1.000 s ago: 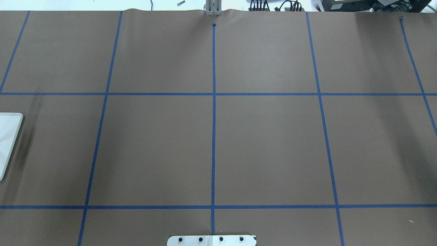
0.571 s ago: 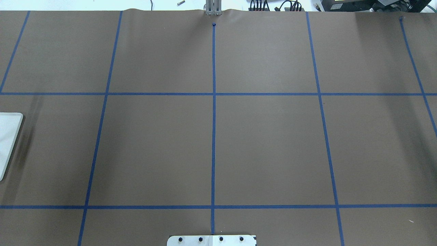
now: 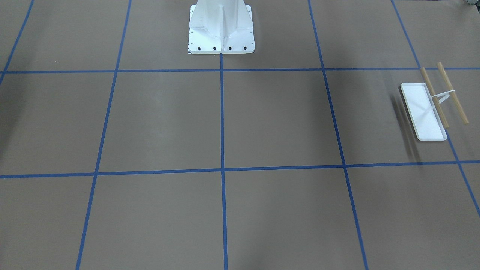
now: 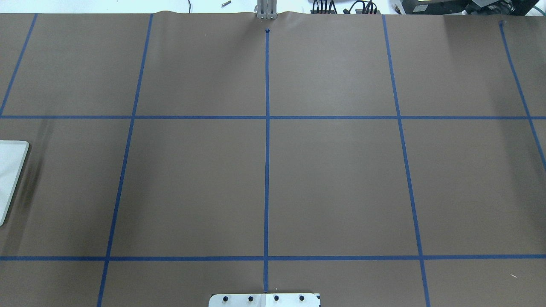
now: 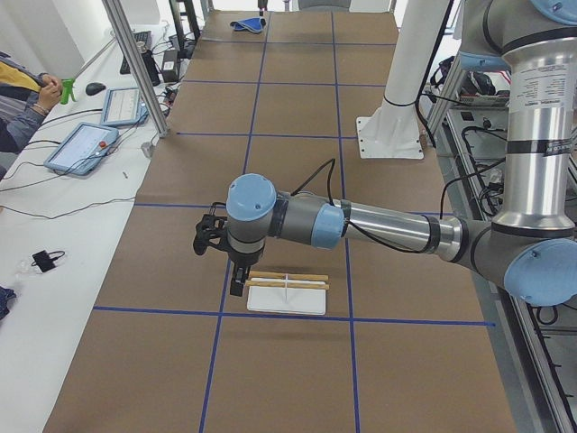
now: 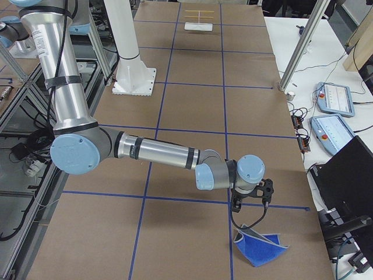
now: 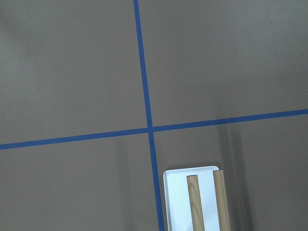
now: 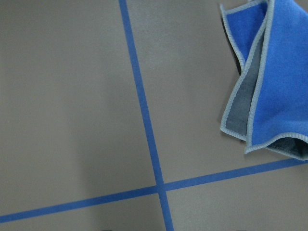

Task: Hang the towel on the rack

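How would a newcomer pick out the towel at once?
On the brown table with the blue tape grid, go to the end on the robot's right, far from the white pedestal. The towel lies there: a small folded cloth, bright blue with dark grey underside and pale stitched edge, rumpled unlike the flat tape nearby.

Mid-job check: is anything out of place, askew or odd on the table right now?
Only the towel: it lies rumpled and folded over itself at the robot's right end, not spread flat, with its grey underside showing. The rack stands upright at the opposite end with nothing hung on it. No spill or damage shows.
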Robot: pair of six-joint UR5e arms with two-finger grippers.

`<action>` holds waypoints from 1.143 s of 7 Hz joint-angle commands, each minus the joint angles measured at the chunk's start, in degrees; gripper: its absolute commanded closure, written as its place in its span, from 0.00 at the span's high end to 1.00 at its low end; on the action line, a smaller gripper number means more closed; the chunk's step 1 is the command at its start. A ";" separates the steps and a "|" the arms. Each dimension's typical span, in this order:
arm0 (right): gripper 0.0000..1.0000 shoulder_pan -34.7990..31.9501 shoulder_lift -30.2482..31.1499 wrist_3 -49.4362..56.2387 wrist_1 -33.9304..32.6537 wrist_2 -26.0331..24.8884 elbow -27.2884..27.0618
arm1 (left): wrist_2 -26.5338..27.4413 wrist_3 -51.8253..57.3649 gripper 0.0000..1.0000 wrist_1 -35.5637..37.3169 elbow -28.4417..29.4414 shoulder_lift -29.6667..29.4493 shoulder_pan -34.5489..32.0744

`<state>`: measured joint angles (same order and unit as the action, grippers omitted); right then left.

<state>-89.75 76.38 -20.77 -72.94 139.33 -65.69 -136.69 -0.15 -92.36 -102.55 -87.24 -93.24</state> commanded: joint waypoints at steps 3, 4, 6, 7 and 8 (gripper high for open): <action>0.88 -3.24 -3.96 -1.21 5.53 0.85 14.44 | 0.02 -0.38 0.98 0.08 0.15 -0.13 0.16; 0.86 -3.33 -4.22 -1.29 7.10 0.76 16.80 | 0.02 -0.38 0.98 -0.01 0.16 -0.13 0.16; 0.86 -3.68 -6.06 -1.56 7.99 -0.19 19.72 | 0.11 -0.38 0.98 -0.01 0.07 -0.13 0.16; 0.86 -3.68 -6.94 -1.56 8.60 -4.03 20.07 | 0.02 -0.38 0.98 -0.01 0.07 -0.13 0.16; 0.87 -3.42 -8.25 -3.12 10.26 -5.55 21.12 | 0.02 -0.38 0.98 -0.01 0.15 -0.13 0.16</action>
<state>-93.33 69.49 -22.69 -64.19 136.19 -45.64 -136.65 -0.53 -92.37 -102.45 -87.36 -93.08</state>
